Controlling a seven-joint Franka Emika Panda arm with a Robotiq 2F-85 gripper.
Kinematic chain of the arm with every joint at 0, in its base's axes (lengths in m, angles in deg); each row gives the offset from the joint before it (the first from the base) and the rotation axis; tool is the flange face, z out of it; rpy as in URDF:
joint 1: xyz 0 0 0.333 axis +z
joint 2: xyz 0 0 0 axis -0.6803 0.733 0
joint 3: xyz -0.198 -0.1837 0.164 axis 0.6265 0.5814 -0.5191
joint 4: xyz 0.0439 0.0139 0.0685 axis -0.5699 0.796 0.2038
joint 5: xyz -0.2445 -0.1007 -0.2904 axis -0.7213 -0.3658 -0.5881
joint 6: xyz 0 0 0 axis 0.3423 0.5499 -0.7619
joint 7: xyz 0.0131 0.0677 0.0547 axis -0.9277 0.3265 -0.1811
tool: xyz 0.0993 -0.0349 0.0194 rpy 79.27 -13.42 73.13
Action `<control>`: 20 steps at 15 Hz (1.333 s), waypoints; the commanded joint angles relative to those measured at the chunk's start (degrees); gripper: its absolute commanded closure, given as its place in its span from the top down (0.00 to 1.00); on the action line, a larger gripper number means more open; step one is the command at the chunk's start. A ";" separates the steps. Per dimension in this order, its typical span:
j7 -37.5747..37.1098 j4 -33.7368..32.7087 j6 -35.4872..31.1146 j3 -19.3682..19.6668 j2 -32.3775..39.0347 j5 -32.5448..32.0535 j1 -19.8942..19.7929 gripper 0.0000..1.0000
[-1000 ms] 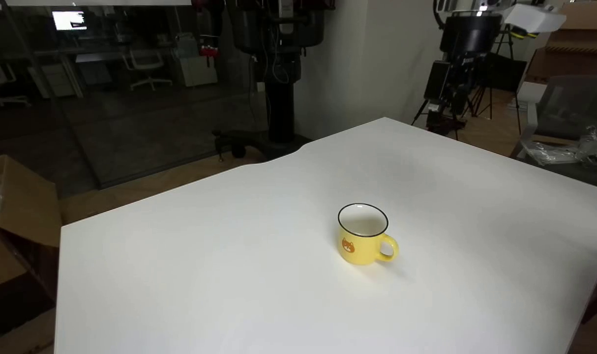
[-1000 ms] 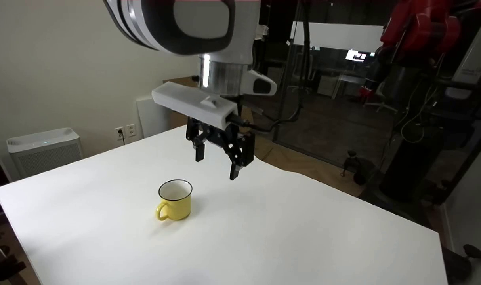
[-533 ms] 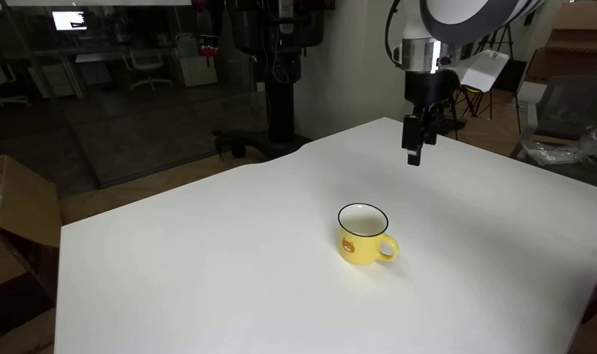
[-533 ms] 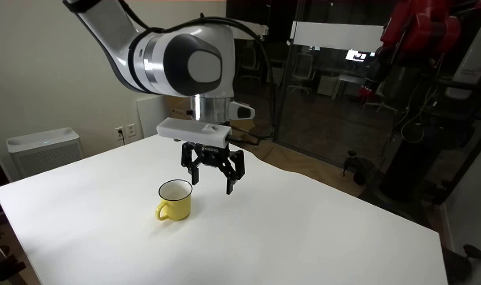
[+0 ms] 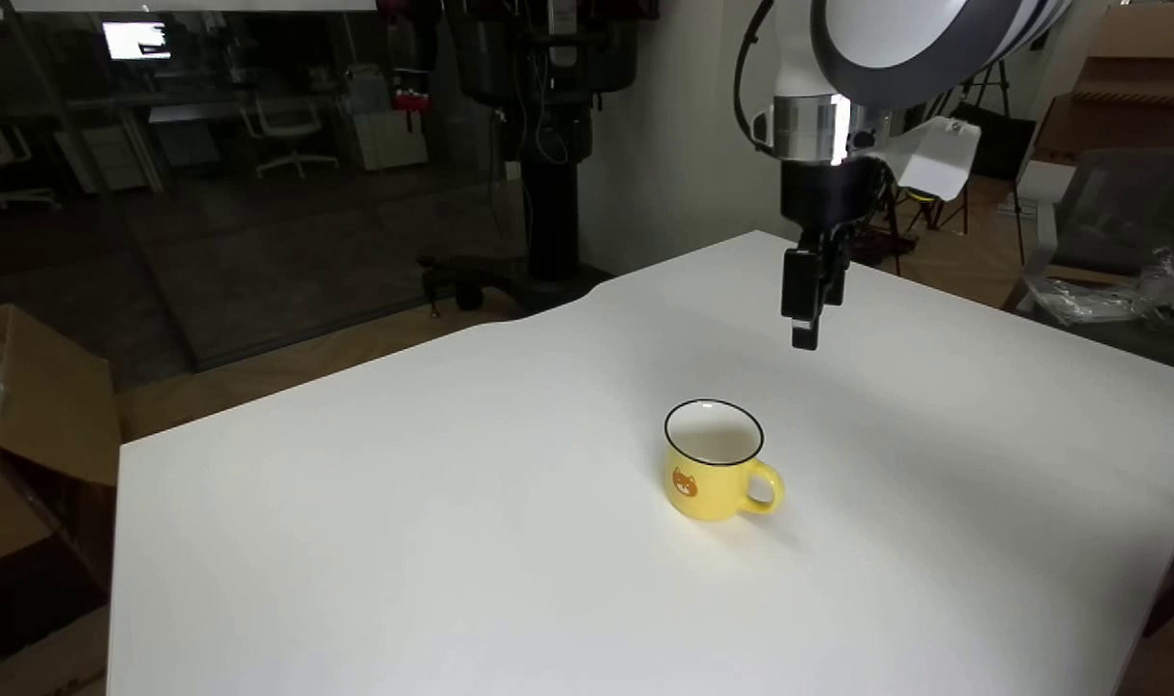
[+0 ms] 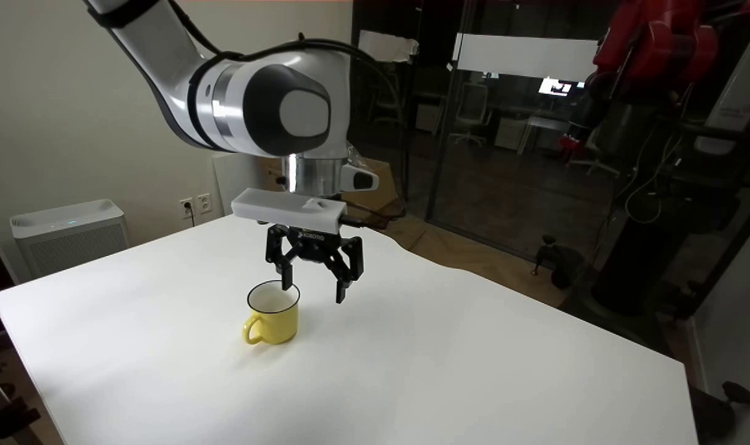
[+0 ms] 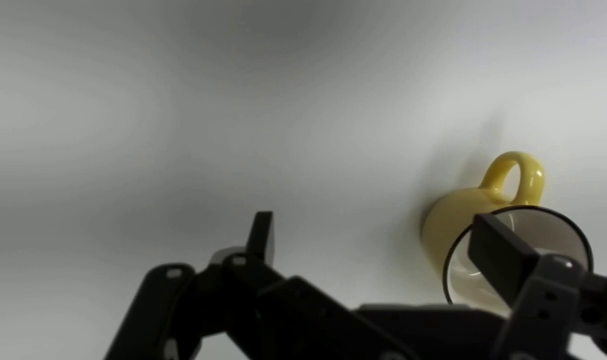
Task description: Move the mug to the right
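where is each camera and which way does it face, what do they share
Exterior view: sits apart from the arm, looks down across the table and mug; arm and open gripper show.
Exterior view: apart too, placed elsewhere, looks down across the table toward the mug's animal print; arm and gripper show upper right.
Wrist view: sits at the arm's end, looks down at mug and table; gripper fingers show low.
Shared: mug and table in all three; a lit screen in both exterior views.
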 commanded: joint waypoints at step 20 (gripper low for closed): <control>-3.09 -4.01 -16.52 -7.72 11.63 14.80 -1.66 1.00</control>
